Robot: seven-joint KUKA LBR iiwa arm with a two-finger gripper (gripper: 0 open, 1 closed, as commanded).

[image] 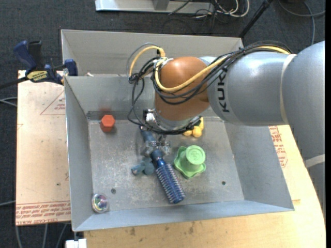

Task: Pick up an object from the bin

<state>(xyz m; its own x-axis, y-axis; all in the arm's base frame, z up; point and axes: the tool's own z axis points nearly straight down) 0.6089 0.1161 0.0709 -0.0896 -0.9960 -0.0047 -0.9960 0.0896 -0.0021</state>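
Observation:
My gripper (154, 144) is down near the bin's middle, under the orange wrist cover. Right below it lies a blue brush (168, 181) with a ribbed, bristled head pointing to the front; its blue handle runs toward the back under the gripper. The gripper sits over the brush's upper end and may touch it. A green cap-shaped thing (190, 160) stands just right of the gripper. A yellow thing (196, 132) peeks out behind the wrist, partly hidden.
An orange hexagonal block (107, 122) lies at the back left of the bin floor. A small shiny ball (100, 203) rests in the front left corner. The arm spans the bin's right side and hides the floor beneath it.

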